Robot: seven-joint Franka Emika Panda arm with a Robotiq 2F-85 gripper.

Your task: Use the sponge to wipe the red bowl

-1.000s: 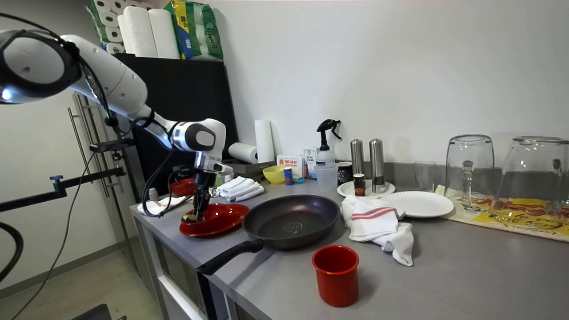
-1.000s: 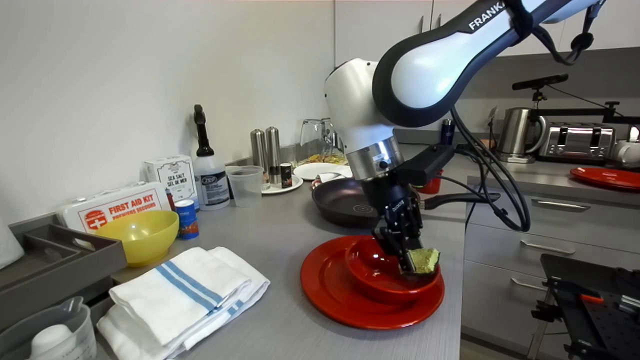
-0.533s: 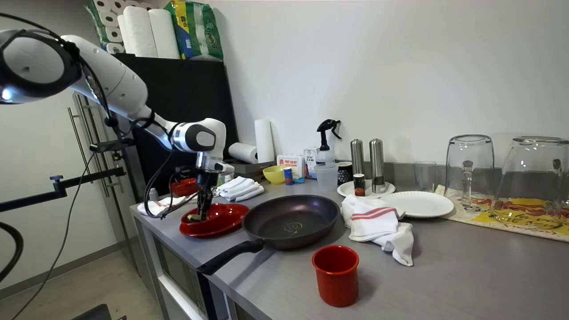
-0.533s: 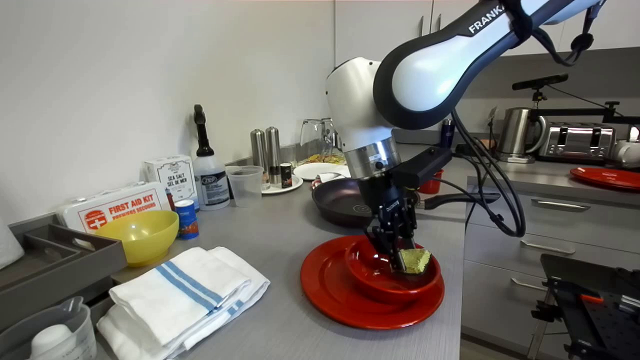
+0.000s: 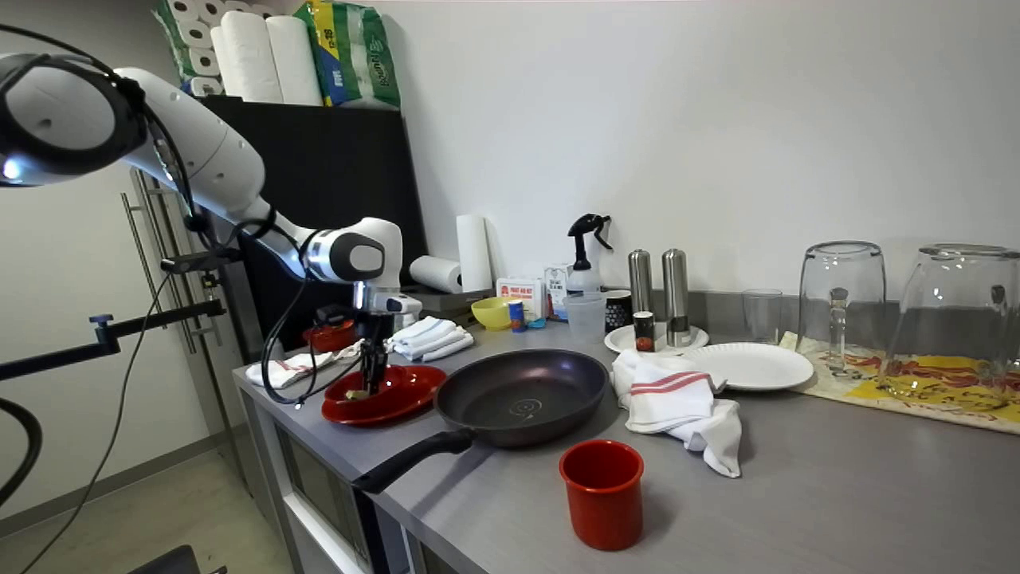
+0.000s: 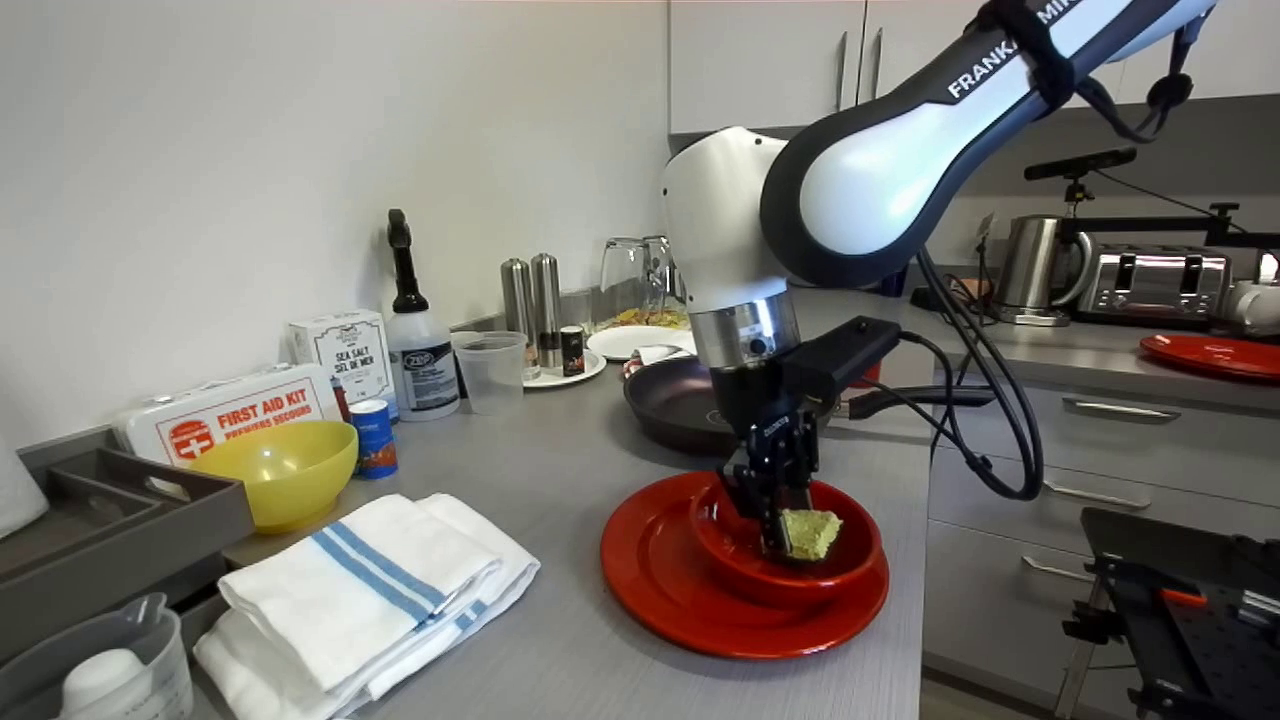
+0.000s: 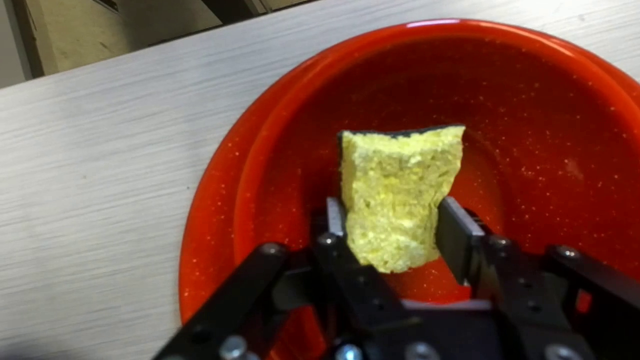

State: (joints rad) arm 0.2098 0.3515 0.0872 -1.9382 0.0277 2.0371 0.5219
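My claw (image 7: 394, 220) is holding a sponge (image 7: 402, 175) inside the red bowl (image 7: 545, 95)

My jaws are standing partly closed, held apart only by the yellow sponge. Two pads (image 7: 335, 216) are squeezing it from opposite sides, and its edges are curving inward between them. Much of the sponge is jutting past the pads towards the near edge of the counter (image 7: 100, 175), probably so that foam rather than fingers is meeting the red surface. A dark layer is showing along its far edge; that is likely the scrubbing side, facing down. Whether it is touching the bowl's floor, I cannot tell.

The bowl is sitting upright below my claw, its wall surrounding the fingertips. It is resting on a wider red plate (image 6: 642, 570), perhaps serving as a stand. I am judging this to be the wiping step; pressing hard could set bowl and plate sliding together. A black frying pan (image 5: 522, 391) is lying to one side of my claw, near the plate.

Above the claw, my arm (image 6: 870, 200) is sloping down to a bent wrist. The claw is pointing almost straight down, leaning slightly, presumably so that the fingers are clearing the rim.
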